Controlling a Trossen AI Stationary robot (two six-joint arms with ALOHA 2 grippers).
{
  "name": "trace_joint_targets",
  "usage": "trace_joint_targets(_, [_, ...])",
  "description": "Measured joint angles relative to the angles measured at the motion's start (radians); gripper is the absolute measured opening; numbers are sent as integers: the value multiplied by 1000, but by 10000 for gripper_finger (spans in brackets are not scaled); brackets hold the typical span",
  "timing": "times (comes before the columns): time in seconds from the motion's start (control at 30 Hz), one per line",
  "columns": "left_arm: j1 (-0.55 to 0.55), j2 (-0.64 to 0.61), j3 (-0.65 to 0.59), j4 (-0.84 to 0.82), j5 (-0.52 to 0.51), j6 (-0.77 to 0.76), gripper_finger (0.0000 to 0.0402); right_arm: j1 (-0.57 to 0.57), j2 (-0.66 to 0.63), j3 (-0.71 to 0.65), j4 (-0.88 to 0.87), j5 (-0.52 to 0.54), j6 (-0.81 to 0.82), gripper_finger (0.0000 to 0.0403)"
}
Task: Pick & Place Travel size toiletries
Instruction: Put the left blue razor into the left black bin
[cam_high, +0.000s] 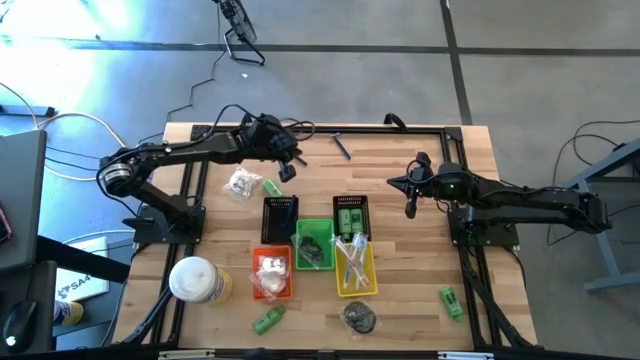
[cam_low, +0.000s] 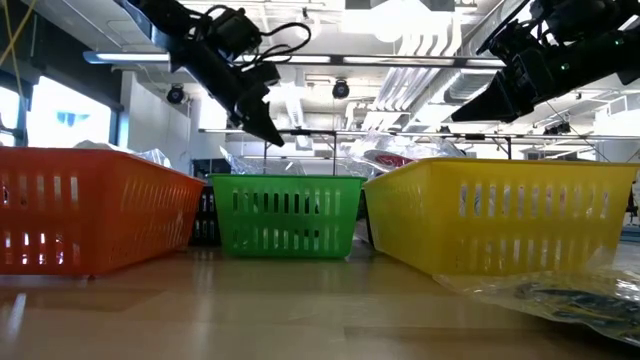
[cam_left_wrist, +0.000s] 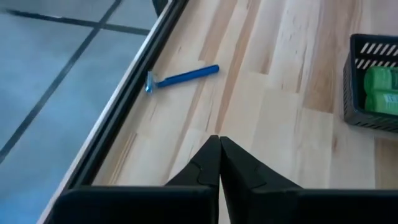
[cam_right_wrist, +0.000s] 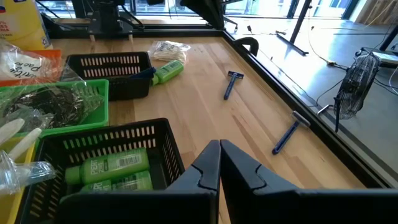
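Note:
Both grippers are shut and hold nothing, above the table. My left gripper (cam_high: 288, 172) (cam_left_wrist: 219, 140) hangs over the far left part, short of a blue razor (cam_left_wrist: 183, 77) that lies flat by the far edge (cam_high: 341, 147). My right gripper (cam_high: 410, 206) (cam_right_wrist: 219, 147) hovers right of a black basket (cam_right_wrist: 112, 163) that has green bottles (cam_right_wrist: 112, 168) in it. A clear-wrapped white piece (cam_high: 241, 184) and a green tube (cam_high: 271, 187) lie on the table below the left gripper. A second blue razor (cam_right_wrist: 287, 135) lies near the far edge.
A second black basket (cam_high: 280, 218), a green one (cam_high: 313, 243), a yellow one (cam_high: 355, 266) and an orange one (cam_high: 272, 273) stand clustered mid-table. A round white-and-yellow container (cam_high: 197, 280) stands near left. Green tubes (cam_high: 268, 320) (cam_high: 451, 301) and a dark packet (cam_high: 359, 316) lie near the front.

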Motion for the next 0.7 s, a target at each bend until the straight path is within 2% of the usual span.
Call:
trace_joint_targets(0.17, [1, 26, 0, 1, -3, -43, 47, 0, 0, 0, 0, 0, 0, 2])
trace_joint_targets(0.4, [0, 50, 0, -10, -28, -85, 161, 0, 0, 0, 0, -2, 0, 2])
trace_joint_targets(0.53, [0, 50, 0, -23, -29, 2, 218, 0, 0, 0, 0, -3, 0, 2])
trace_joint_targets(0.7, [1, 50, 0, -23, -29, -27, 255, 0, 0, 0, 0, -3, 0, 2])
